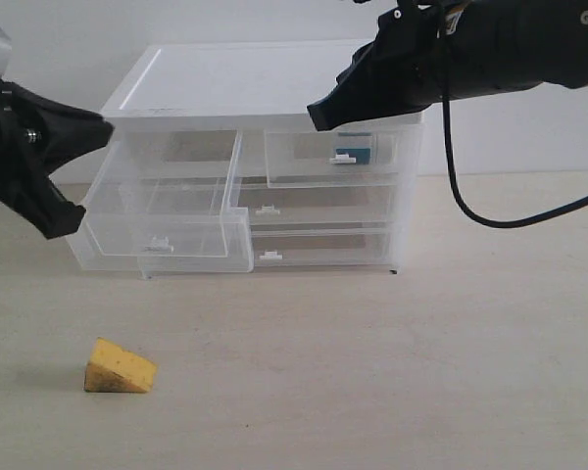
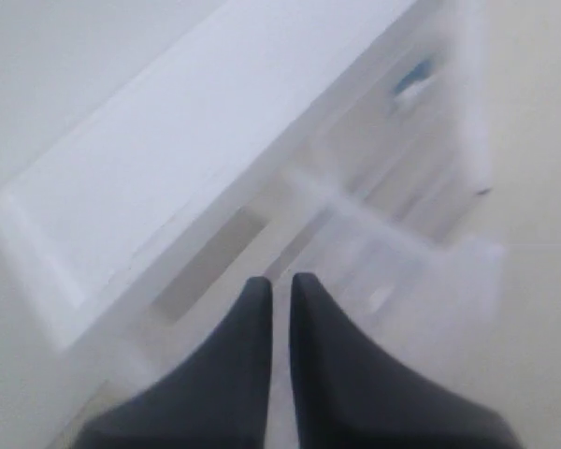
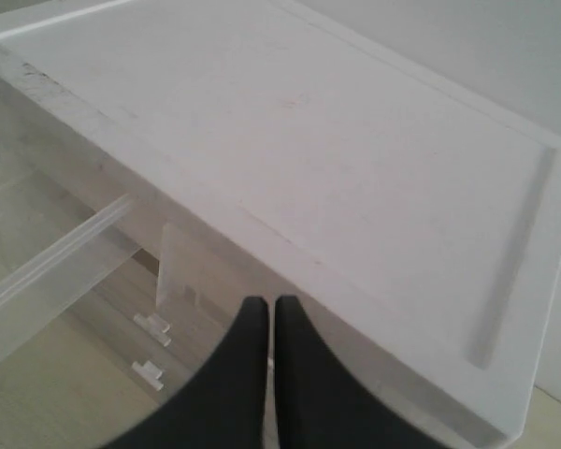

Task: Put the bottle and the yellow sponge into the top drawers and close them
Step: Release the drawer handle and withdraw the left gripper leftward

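Cabinet (image 1: 265,78) with white top sits on a pale table (image 1: 421,372); left top drawer (image 1: 162,211) is pulled well out toward the camera; right top drawer (image 1: 338,162) is pushed in or nearly so, can't tell if fully flush; the bottle (image 1: 356,148) is inside that right drawer, teal showing through the clear front just behind the white tab handle (image 1: 345,158); cap not clear to see.

The yellow sponge (image 1: 121,367) lies on the table, in front of the cabinet and off to its left, well apart from the open drawer and from both arms.

Left gripper (image 2: 280,281) hangs beside the cabinet's left end, near the open drawer's back corner; fingers together with only a thin slit, nothing between them.

Right gripper (image 3: 273,301) is over the front edge of the cabinet top, just above the right drawer; jaws together too, holding nothing; black cable (image 1: 461,201) loops down from that arm.

Two full-width drawers (image 1: 318,230) below are in.
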{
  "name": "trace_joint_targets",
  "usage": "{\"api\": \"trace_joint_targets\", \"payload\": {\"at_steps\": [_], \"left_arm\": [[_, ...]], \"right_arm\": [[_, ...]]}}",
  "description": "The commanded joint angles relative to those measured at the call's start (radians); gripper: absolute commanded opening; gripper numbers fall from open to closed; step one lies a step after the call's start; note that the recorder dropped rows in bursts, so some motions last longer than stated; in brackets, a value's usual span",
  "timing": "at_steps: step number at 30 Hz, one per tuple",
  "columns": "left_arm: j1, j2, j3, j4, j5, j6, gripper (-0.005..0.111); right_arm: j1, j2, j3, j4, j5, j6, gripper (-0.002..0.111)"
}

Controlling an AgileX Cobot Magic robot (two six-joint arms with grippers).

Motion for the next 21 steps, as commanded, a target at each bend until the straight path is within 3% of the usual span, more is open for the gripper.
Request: {"api": "trace_joint_targets", "payload": {"at_steps": [1, 10, 16, 21], "left_arm": [[0.002, -0.058, 0.004, 0.171, 0.325, -0.085, 0.004], [0.002, -0.058, 0.004, 0.653, 0.618, -0.691, 0.004], [0.002, -0.058, 0.002, 1.023, 0.628, -1.046, 0.004], [0.002, -0.058, 0.002, 1.383, 0.523, -1.294, 0.004]], "right_arm": [[-0.003, -0.002, 0.003, -0.004, -0.004, -0.012, 0.000], [-0.003, -0.002, 0.003, -0.004, -0.004, -0.015, 0.000], [-0.003, -0.002, 0.003, -0.004, 0.015, -0.015, 0.000], [-0.003, -0.002, 0.003, -0.004, 0.036, -0.015, 0.000]]}}
